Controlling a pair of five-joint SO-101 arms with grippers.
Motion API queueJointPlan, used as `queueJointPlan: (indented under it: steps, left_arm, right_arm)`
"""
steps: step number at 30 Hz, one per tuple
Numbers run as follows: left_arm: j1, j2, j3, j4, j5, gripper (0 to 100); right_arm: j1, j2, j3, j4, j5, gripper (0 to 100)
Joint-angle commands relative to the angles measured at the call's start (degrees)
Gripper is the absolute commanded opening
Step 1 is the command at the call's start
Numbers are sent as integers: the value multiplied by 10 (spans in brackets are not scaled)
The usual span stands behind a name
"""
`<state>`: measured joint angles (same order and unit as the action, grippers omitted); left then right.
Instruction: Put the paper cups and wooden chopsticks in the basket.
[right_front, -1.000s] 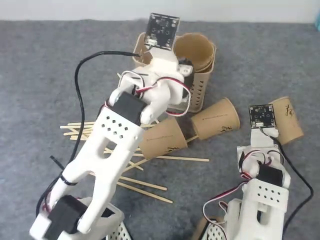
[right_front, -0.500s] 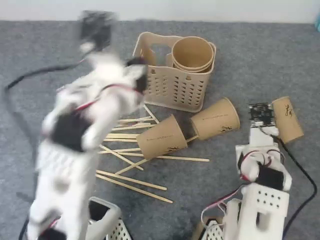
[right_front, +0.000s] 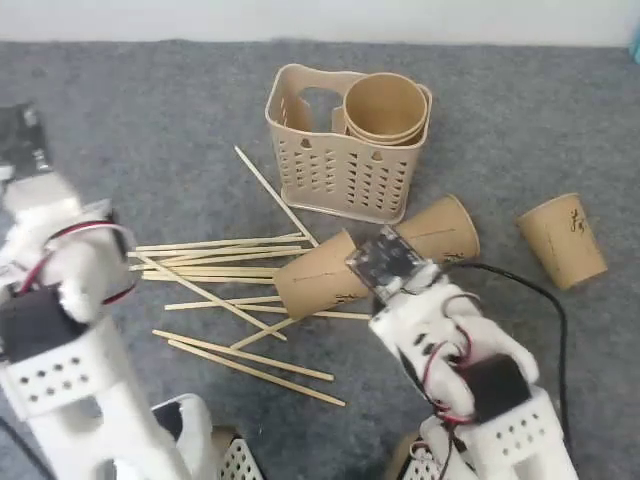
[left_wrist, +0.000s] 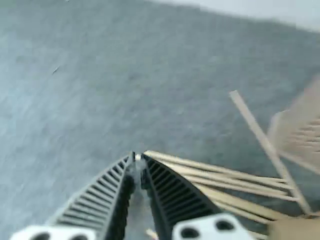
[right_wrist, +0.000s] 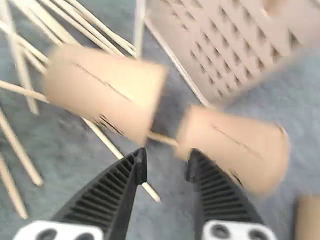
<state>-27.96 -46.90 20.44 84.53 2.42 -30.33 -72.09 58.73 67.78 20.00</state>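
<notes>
Chopsticks flat, mostly left-to-right

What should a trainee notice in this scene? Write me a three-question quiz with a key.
1. True or false: the basket holds stacked cups.
2. How many loose cups lie outside the basket?
3. Pick one. The right hand is: A) open, above the gap between two loose cups; B) shut on a chopstick; C) inside the basket.

Key: 1 true. 2 three. 3 A.
</notes>
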Motion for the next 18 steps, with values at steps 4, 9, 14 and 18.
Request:
queueJointPlan:
  steps: [4,9,14,18]
  left_arm:
    - [-135,-11,218,-147,-10,32]
    - [-141,-11,351,-233,-9,154]
    - [-141,-11,407,-289,-9,185]
    - [-137,-11,422,-305,-9,185]
  right_arm:
    - [-46,139,-58,-107,-90,176]
    - [-68,233,-91,-159,-111,177]
    - [-65,294,-98,-185,-106,212]
    - [-65,321,-98,-202,-105,284]
